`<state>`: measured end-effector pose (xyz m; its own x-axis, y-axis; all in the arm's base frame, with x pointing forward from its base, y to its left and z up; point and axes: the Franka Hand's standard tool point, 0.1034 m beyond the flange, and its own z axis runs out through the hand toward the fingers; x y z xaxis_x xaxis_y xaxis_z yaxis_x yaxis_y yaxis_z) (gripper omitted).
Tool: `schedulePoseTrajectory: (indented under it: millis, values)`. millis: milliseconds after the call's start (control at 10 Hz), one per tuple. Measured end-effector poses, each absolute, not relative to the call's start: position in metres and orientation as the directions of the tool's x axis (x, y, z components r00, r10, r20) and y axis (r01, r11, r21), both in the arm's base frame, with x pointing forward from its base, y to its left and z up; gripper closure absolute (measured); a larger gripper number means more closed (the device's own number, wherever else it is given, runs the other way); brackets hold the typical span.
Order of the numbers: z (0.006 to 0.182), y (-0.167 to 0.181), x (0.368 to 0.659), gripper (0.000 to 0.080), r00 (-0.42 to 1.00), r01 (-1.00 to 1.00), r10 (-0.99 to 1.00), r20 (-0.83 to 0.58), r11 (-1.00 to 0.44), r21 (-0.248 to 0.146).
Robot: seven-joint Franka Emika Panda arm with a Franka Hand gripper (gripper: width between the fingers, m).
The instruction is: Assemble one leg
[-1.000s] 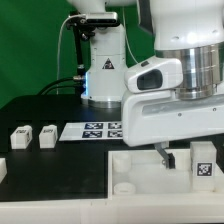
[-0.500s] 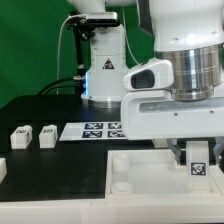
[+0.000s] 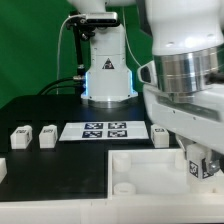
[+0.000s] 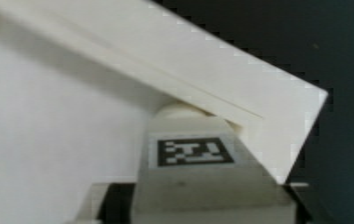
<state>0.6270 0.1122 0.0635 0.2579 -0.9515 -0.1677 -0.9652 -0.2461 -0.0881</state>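
Observation:
My gripper (image 3: pixel 199 160) is shut on one leg (image 3: pixel 197 168), a stubby white piece with a square code tag, held at the right corner of the large white tray-like part (image 3: pixel 140 172). In the wrist view the leg (image 4: pixel 197 150) fills the space between my jaws (image 4: pixel 200 208), and its far end meets the corner of the white part (image 4: pixel 85 110). I cannot tell whether it sits in a hole. Two more legs (image 3: pixel 21 136) (image 3: pixel 47 136) lie on the black table at the exterior view's left. A further leg (image 3: pixel 160 135) lies beside the marker board.
The marker board (image 3: pixel 100 130) lies flat behind the tray-like part. The robot base (image 3: pixel 108 75) stands at the back. A small white piece (image 3: pixel 2 168) shows at the exterior view's left edge. The arm's bulk hides the right side of the scene.
The wrist has turned and the arm's body has shifted toward the exterior view's right, uncovering the leg beside the marker board. The held leg stays at the tray-like part's corner.

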Motion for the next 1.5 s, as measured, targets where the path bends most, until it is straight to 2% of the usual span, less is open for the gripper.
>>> schedulePoseTrajectory:
  millis: [100, 200, 400, 500, 600, 800, 900, 1000, 1300, 1500]
  values:
    - [0.0633, 0.1132, 0.6262, 0.0508, 0.088, -0.994, -0.977, -0.193, -0.075, -0.076]
    - [0.0635, 0.1168, 0.6260, 0.0506, -0.024, -0.998, -0.979, -0.202, 0.035, -0.053]
    - [0.0637, 0.1184, 0.6263, 0.0506, -0.178, -0.982, -0.961, -0.214, 0.187, -0.023]
    - [0.0636, 0.1182, 0.6262, 0.0505, -0.150, -0.987, -0.965, -0.213, 0.160, -0.029]
    - [0.0629, 0.1169, 0.6251, 0.0505, -0.038, -0.997, -0.977, -0.208, 0.050, -0.051]
    - [0.0626, 0.1134, 0.6237, 0.0193, 0.181, -0.982, -0.965, -0.191, -0.165, -0.092]
    - [0.0629, 0.1136, 0.6238, 0.0193, 0.328, -0.943, -0.929, -0.171, -0.311, -0.119]
    - [0.0624, 0.1127, 0.6237, 0.0159, 0.426, -0.903, -0.891, -0.157, -0.408, -0.135]
    - [0.0622, 0.1121, 0.6237, 0.0151, 0.652, -0.756, -0.750, -0.113, -0.632, -0.169]
    - [0.0653, 0.1195, 0.6232, 0.0151, 0.908, -0.417, -0.419, -0.010, -0.899, -0.137]
